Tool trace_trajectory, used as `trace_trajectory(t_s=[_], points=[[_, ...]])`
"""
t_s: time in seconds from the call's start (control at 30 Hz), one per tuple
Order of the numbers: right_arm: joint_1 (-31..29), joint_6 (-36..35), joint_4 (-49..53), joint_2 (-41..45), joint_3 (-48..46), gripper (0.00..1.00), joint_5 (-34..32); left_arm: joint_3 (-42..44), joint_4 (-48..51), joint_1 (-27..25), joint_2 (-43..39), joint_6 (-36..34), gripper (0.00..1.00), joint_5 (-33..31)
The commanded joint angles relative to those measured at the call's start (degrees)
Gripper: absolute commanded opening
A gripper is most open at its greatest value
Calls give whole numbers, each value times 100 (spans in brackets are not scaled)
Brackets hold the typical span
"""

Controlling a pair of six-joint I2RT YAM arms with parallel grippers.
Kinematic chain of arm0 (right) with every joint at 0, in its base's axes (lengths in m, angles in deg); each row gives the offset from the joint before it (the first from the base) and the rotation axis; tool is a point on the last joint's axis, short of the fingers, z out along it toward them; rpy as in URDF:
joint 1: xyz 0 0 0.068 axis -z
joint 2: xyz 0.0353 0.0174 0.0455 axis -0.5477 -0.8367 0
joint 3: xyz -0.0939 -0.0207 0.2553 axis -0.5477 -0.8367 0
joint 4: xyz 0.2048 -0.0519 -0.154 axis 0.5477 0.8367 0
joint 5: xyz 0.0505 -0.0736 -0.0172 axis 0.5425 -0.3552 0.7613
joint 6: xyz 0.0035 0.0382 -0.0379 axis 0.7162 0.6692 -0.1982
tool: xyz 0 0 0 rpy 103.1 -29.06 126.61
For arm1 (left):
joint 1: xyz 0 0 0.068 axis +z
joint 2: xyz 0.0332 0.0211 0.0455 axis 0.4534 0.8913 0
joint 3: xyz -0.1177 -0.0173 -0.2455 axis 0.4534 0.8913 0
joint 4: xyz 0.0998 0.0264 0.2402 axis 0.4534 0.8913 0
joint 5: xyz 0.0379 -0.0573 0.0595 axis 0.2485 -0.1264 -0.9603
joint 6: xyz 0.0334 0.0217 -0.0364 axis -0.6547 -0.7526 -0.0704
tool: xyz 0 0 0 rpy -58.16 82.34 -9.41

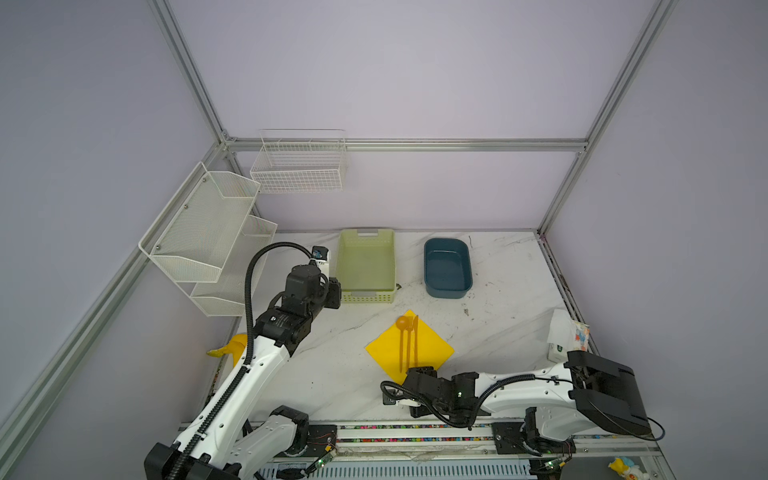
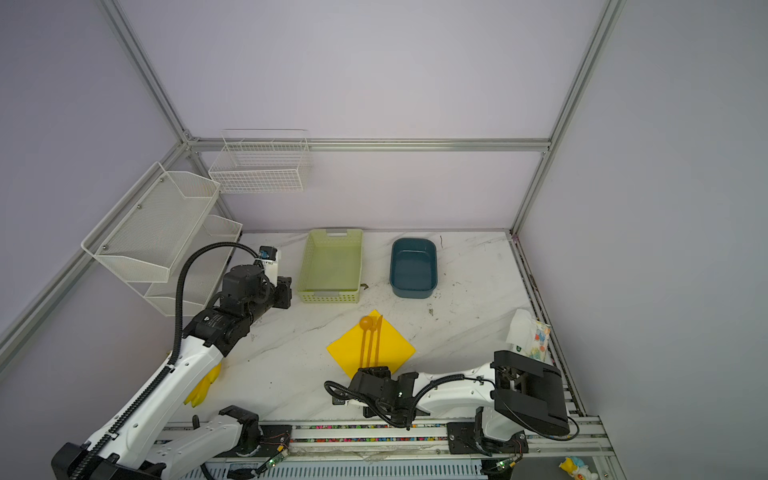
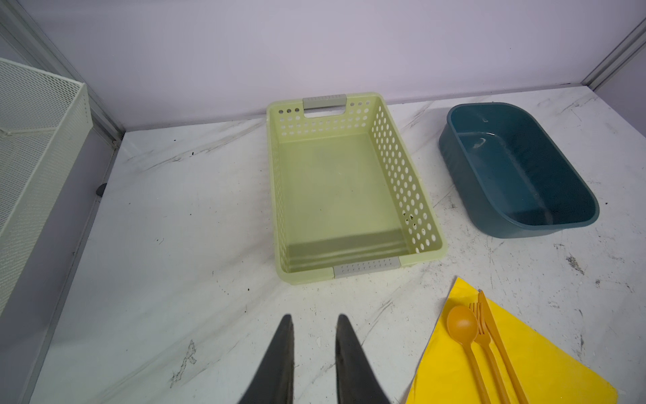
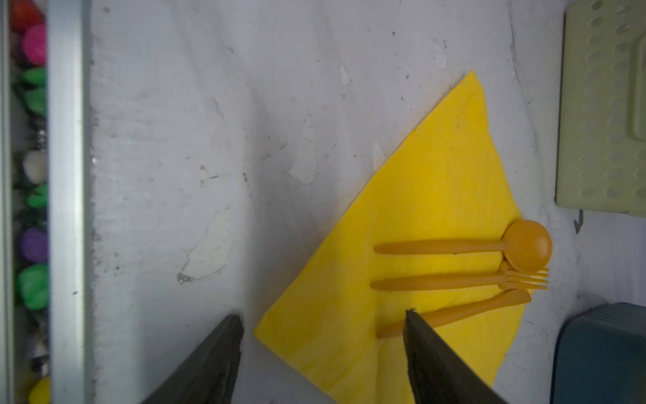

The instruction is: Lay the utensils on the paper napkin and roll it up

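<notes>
- Paper napkin (image 1: 432,351): thin, bright yellow square. It lies flat and corner-on on your white marbled table (image 3: 192,245), in front of the perforated green plastic basket (image 3: 409,175) and the smooth dark blue tub (image 3: 454,157).
- Utensils: matte orange spoon (image 4: 461,246), fork (image 4: 454,281) and knife (image 4: 465,311). They lie side by side on the napkin, heads at its far corner.
- Right wrist view only: the fork tines are distinct, and part of the knife's handle is hidden behind one finger.
- Right gripper (image 4: 323,314): low at the napkin's near corner, arm stretched along the table's front, jaws wide apart, holding nothing.
- Left gripper (image 3: 314,316): hangs above the table left of the basket, fingers narrowly parted, empty.
</notes>
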Motion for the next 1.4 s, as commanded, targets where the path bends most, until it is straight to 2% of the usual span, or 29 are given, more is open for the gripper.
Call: trace_trajectory(t_s=[0.0,0.2,0.4,0.57,0.9,1.37], points=[[-23,7,-71,-32,-99,75,-258,23,-125,47,-106,-25,21,-53],[-23,51,-87,103,-96,74,-308,33,-122,47,-133,-17,21,-51],[7,91,-64,189,-78,67,-201,33,-104,47,-107,-8,22,-35],[75,94,-48,304,-83,56,5,33,-109,47,-106,-8,22,-21],[226,54,-31,341,-85,26,281,24,-92,47,-54,0,22,18],[365,17,13,371,-69,4,557,24,-77,52,-27,-4,22,36]])
